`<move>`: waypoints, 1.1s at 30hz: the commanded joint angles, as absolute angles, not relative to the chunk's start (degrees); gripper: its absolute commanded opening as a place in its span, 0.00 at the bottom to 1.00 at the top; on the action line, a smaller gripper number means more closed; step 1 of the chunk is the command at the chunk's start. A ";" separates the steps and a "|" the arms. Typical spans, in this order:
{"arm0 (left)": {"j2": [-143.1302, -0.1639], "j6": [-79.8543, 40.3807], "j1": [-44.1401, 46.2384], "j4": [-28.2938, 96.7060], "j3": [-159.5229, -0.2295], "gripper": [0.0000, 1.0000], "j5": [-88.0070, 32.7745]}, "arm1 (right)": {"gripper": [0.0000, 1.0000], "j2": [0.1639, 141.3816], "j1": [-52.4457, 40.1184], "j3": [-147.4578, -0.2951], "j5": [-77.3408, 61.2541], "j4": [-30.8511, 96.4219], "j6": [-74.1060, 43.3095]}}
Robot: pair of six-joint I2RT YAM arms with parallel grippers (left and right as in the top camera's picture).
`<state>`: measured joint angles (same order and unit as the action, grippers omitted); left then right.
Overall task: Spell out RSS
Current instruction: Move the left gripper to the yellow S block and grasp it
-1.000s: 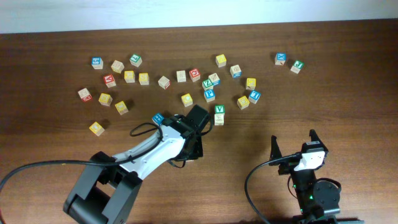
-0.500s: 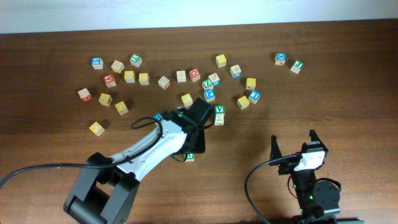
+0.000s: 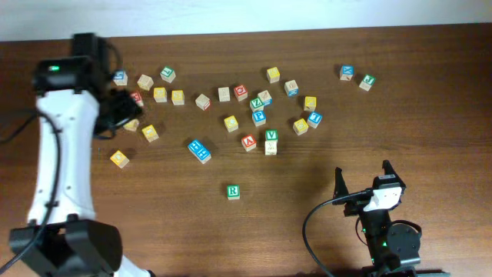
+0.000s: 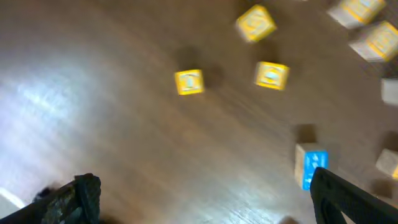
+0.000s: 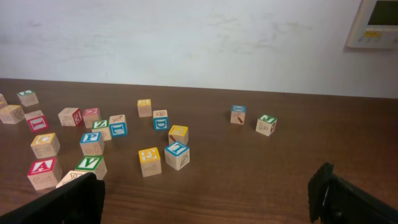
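A wooden block with a green R (image 3: 233, 191) lies alone on the brown table, in front of the scattered blocks, with nothing touching it. My left gripper (image 3: 121, 109) hovers far from it, over the left cluster of blocks, near a yellow block (image 3: 131, 123). In the blurred left wrist view the gripper (image 4: 205, 208) is open and empty, with yellow blocks (image 4: 189, 81) and a blue block (image 4: 311, 167) beyond it. My right gripper (image 3: 363, 175) rests open and empty at the front right; its wrist view (image 5: 205, 199) shows bare table between the fingers. Letters on most blocks are too small to read.
Several letter blocks lie scattered across the back half of the table. A blue block (image 3: 199, 150), a red A block (image 3: 248, 142) and a green V block (image 3: 270, 136) lie nearest the R block. Two blocks (image 3: 347, 72) sit apart at the back right.
My left gripper opened and let go of the R block, which now lies on the table. The left arm swung far to the back left. The right arm has not moved.
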<state>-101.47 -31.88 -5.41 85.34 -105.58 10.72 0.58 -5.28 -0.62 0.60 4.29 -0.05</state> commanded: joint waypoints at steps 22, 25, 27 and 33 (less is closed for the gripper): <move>-101.27 -22.79 -12.88 68.01 -96.84 0.99 -11.18 | 0.98 0.21 -4.84 -0.32 1.10 4.69 -0.49; -101.30 -29.28 -12.84 62.96 -96.77 0.97 -3.62 | 0.98 0.21 -4.84 -0.32 1.10 4.69 -0.49; -101.38 -28.91 -12.84 60.34 -96.55 0.99 1.54 | 0.98 0.21 -4.84 -0.32 1.10 4.69 -0.49; -105.36 -13.43 -11.09 55.07 -96.55 0.99 1.48 | 0.98 0.21 -4.84 -0.32 1.10 4.69 -0.49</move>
